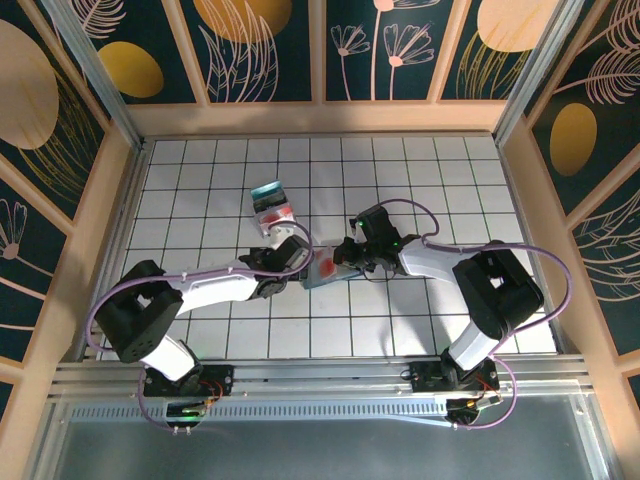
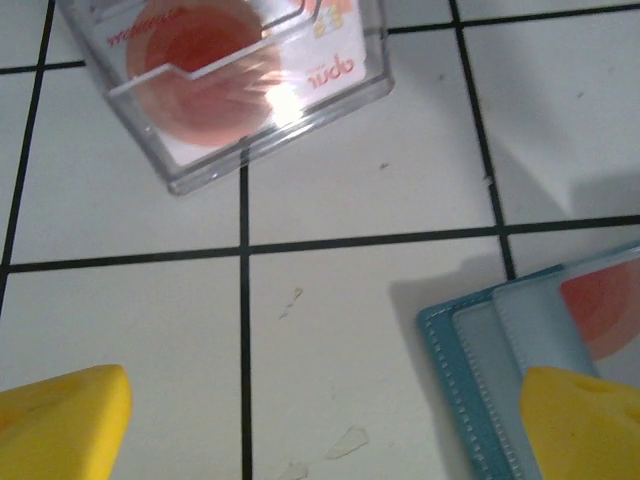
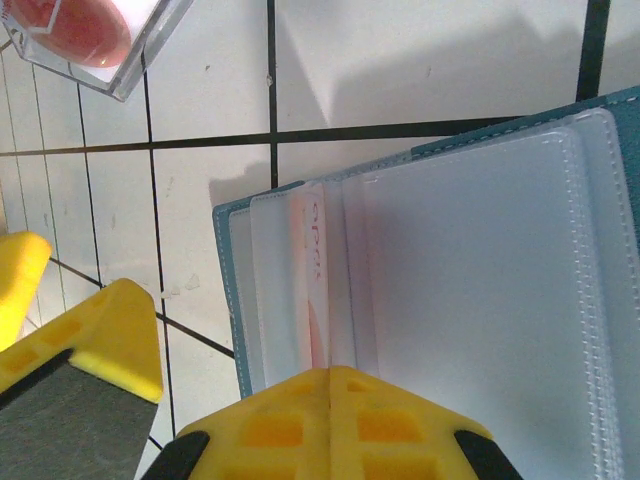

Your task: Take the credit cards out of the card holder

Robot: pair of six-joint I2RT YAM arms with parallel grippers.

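The card holder (image 1: 325, 272) lies open on the white tiles between my two grippers, teal rim and pale clear pockets up (image 3: 480, 300). A red-pink credit card (image 3: 312, 290) sits in a pocket near its left edge. My right gripper (image 3: 330, 385) is shut, and the card's edge runs straight into the seam of its closed tips. My left gripper (image 2: 320, 425) stands open low over the tiles. Its right finger (image 2: 580, 420) overlaps the holder's corner (image 2: 490, 350), and bare tile lies between its fingers. In the top view the two grippers (image 1: 303, 255) (image 1: 345, 262) face each other across the holder.
A clear plastic box (image 1: 272, 205) holding red-pink and teal cards sits one tile beyond the left gripper; its corner (image 2: 240, 90) (image 3: 90, 40) is in both wrist views. Wooden walls ring the tiled floor (image 1: 200, 180). The left gripper's yellow finger (image 3: 100, 335) is close beside the holder.
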